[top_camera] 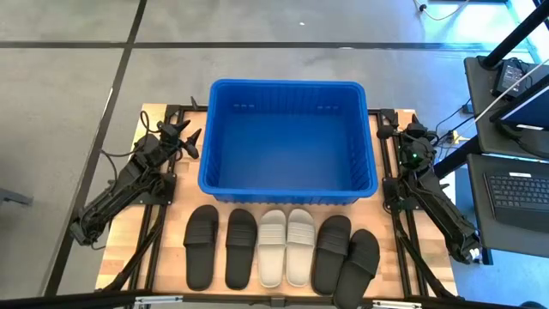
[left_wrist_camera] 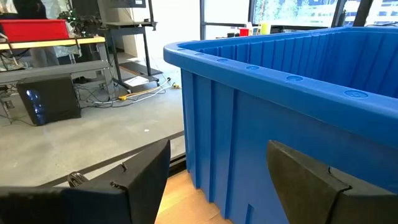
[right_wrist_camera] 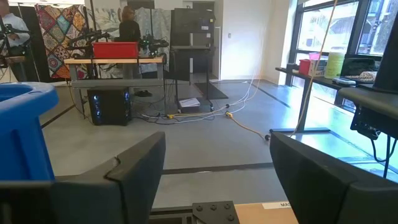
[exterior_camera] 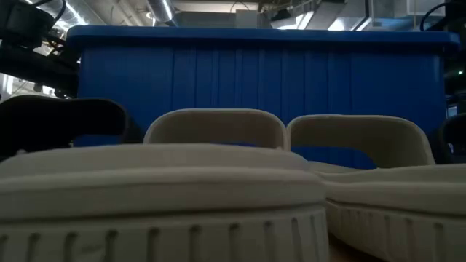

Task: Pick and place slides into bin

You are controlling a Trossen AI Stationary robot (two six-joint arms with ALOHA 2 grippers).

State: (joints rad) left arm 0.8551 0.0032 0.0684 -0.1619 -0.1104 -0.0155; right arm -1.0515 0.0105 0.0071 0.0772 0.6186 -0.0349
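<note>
Several slides lie side by side along the table's near edge: two black ones [top_camera: 220, 246] at the left, two off-white ones [top_camera: 286, 246] in the middle, two black ones [top_camera: 346, 255] at the right, soles down. The large blue bin [top_camera: 287, 142] stands behind them at the table's middle; its wall [left_wrist_camera: 286, 130] fills the right part of the left wrist view. My left gripper [top_camera: 190, 137] rests open beside the bin's left wall. My right gripper [top_camera: 388, 136] rests open beside the bin's right wall. In the low view the off-white slides [exterior_camera: 218, 189] fill the foreground.
The wooden table [top_camera: 163, 257] has bare strips at its left and right, where the arms lie folded. A desk with a keyboard [top_camera: 519, 190] stands off the table's right edge. Desks, cables and a person [right_wrist_camera: 129, 25] show in the room beyond.
</note>
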